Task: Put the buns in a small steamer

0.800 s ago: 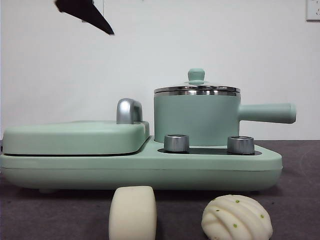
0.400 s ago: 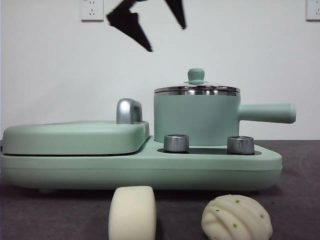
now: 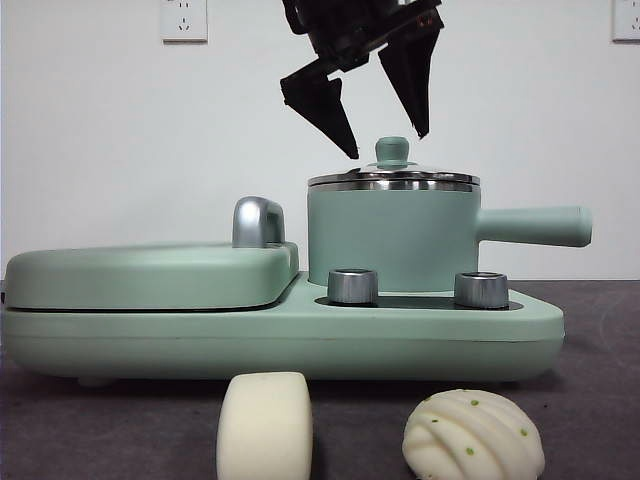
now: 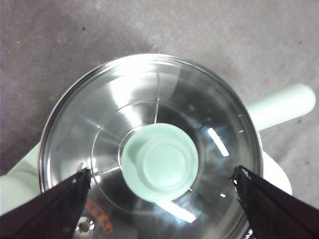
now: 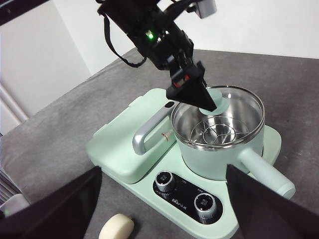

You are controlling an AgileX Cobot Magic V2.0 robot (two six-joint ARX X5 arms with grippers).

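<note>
Buns, the smooth bun [image 3: 265, 425] and the ridged bun [image 3: 473, 436], both lie on the table before the small steamer [image 3: 392, 238], whose lid [image 4: 149, 144] is on, while my left gripper [image 3: 380, 110] hangs spread above its knob [image 4: 160, 162].

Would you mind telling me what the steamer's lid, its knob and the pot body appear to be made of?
The round see-through lid looks like glass in a polished steel rim: the rack inside shows through and it carries bright glints. Its mint-green knob seems matte plastic. The mint-green cylindrical pot body looks like matte-coated metal or plastic; I cannot tell which.
</note>
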